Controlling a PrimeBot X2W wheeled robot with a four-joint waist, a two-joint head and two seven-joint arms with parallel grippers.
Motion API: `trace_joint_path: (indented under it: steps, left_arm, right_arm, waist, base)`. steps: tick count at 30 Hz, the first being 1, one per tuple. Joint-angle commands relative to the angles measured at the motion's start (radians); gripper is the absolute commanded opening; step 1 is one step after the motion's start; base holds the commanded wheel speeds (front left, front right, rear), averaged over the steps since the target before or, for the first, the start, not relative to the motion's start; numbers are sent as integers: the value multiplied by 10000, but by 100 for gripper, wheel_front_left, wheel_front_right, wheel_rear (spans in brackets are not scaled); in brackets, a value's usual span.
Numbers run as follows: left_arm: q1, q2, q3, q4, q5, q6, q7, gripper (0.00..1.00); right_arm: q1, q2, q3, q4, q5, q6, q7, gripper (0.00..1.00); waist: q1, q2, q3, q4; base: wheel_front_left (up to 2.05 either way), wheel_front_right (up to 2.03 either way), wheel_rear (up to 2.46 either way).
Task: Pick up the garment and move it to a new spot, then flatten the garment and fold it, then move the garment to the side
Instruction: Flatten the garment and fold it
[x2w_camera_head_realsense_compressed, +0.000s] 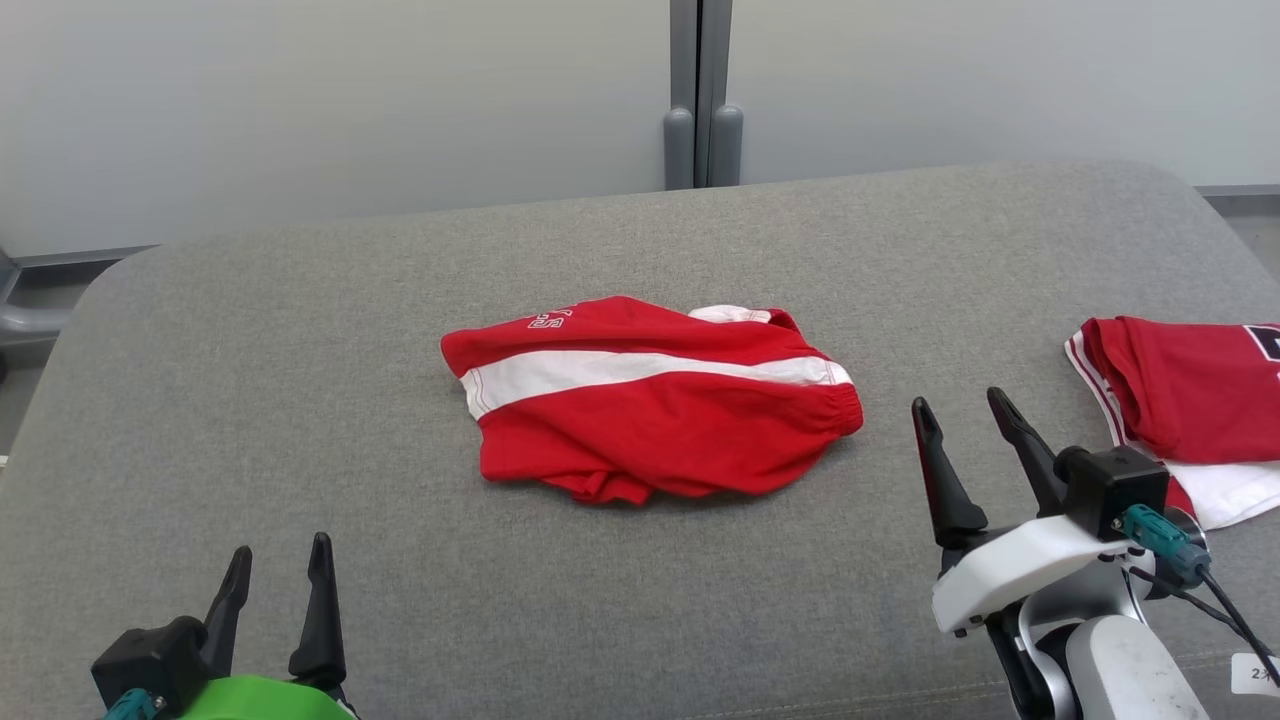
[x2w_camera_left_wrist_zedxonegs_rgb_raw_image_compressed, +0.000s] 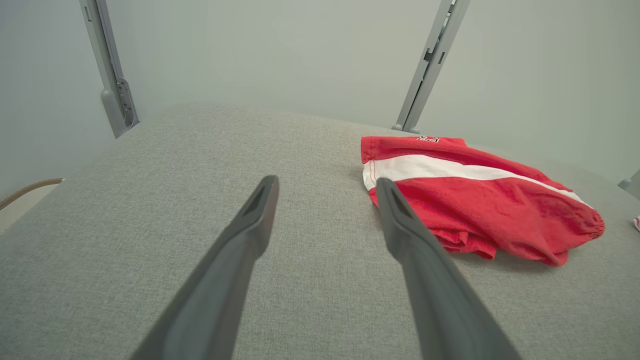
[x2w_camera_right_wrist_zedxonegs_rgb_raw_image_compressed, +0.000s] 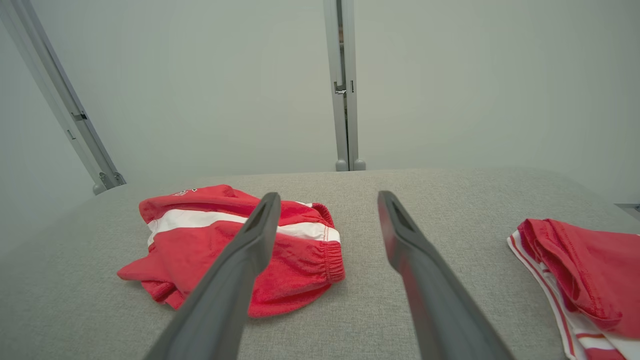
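Both claws are spread wide and hold nothing. Seen from the head, the left gripper (x2w_camera_head_realsense_compressed: 281, 545) hangs at 7 o'clock from the garment (x2w_camera_head_realsense_compressed: 650, 400), well apart from it. The right gripper (x2w_camera_head_realsense_compressed: 958, 398) stands at 3 o'clock, near the gathered end of the cloth but not touching it. The fingers stay well above the grey padded surface (x2w_camera_head_realsense_compressed: 300, 350).

The garment is a pair of red shorts lying near the middle of this surface. Its long axis runs from 9 o'clock to 3 o'clock, and the white stripe (x2w_camera_head_realsense_compressed: 640, 370) follows the same line with a small tilt. The elastic, gathered end points to 3 o'clock and the hem end points to 9 o'clock.

White lettering (x2w_camera_head_realsense_compressed: 548, 320) sits at the 10 o'clock corner, but it is partly folded over and too small to read. The edge at 6 o'clock is crumpled under itself, so the layers there are hard to separate. A white piece shows at 1 o'clock, half hidden behind the red cloth.

At far 3 o'clock lies a second red garment (x2w_camera_head_realsense_compressed: 1190, 400), cut off by the picture edge.
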Motion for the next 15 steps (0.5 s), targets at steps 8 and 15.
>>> trace_joint_path:
  steps: [8,15]
  left_arm:
    - [-235,-47,-135,165,139,-116,-3,100]
    - [-335,-67,-227,252,150,-201,36,100]
  right_arm:
    - [-11,21,78,267,82,-5,-129,100]
    - [143,34,5,360,48,-5,-161,100]
  waist:
    - [0,0,-81,76]
    - [0,0,-244,276]
  base:
    - [0,0,0]
    - [0,0,0]
